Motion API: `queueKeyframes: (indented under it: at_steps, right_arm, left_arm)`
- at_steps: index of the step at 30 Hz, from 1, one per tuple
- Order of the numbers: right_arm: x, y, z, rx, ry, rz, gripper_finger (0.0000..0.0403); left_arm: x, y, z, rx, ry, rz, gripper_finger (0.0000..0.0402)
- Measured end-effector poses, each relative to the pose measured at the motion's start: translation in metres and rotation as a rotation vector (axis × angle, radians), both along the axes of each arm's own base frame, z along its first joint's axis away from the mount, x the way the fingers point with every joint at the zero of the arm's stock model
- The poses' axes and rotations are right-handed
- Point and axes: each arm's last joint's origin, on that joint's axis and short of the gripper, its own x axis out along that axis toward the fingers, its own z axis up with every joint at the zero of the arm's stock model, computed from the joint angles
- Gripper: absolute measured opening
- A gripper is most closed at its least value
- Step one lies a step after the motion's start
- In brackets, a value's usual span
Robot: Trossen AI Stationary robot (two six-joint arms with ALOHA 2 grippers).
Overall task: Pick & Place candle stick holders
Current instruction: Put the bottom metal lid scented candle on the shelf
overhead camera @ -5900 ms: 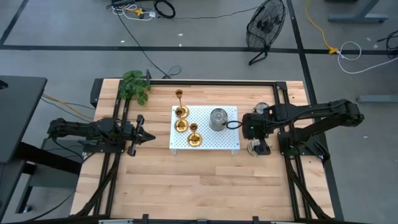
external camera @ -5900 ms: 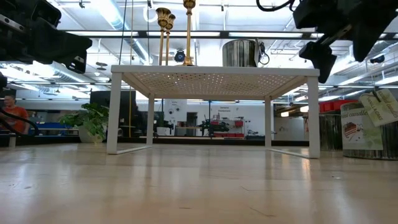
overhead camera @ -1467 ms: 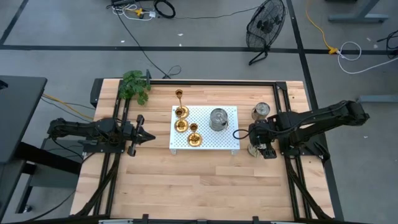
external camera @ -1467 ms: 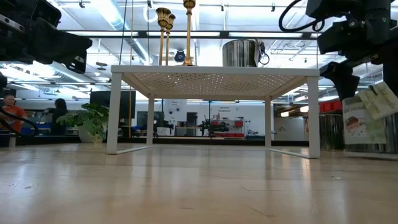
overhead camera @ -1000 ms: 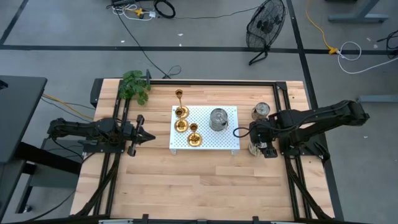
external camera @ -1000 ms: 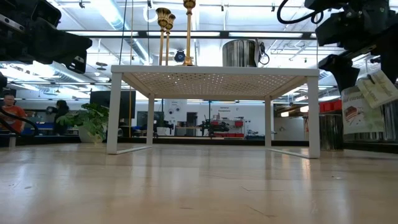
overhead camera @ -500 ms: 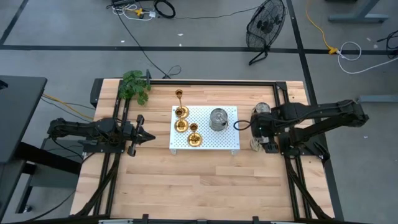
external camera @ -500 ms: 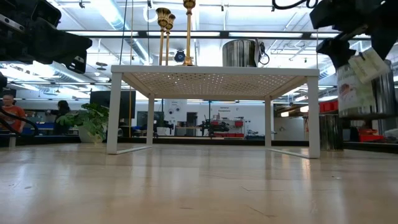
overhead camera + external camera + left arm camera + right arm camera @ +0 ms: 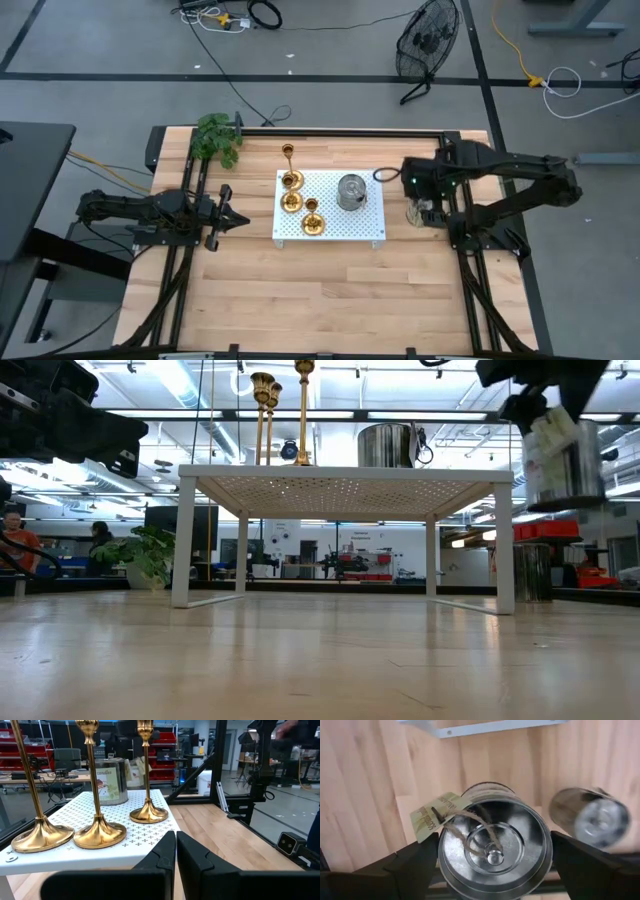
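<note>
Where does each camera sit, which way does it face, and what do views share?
High: above table, looking down; both arms, white stand.
Low: table-top height, looking level; tin held aloft.
Left wrist: behind shut left gripper, facing candle stick holders.
Right wrist: right gripper clamps the tin, wood below.
Shared: low and right wrist show that tin.

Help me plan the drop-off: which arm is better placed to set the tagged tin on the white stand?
Right. The right gripper holds the tagged tin lifted beside the white stand; the left gripper sits shut, empty, across the stand.
</note>
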Motion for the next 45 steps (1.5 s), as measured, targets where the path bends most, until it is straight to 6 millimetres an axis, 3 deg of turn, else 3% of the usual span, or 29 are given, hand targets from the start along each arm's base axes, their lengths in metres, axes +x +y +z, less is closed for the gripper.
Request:
queueKeyframes:
  at_steps: [11,26,45]
  right_arm:
    - [0.024,-0.036,0.032,-0.063,-0.086,-0.095,0.0359]
    - [0.068,-0.085,0.043,-0.142,-0.088,-0.124,0.0359]
    - [0.099,-0.095,0.034,-0.151,-0.137,0.117,0.0359]
  left_arm:
    - [0.000,0.000,0.000,0.000,0.000,0.000,0.0019]
    - [0.000,0.000,0.000,0.000,0.000,0.000,0.0019]
    - [0.000,0.000,0.000,0.000,0.000,0.000,0.0019]
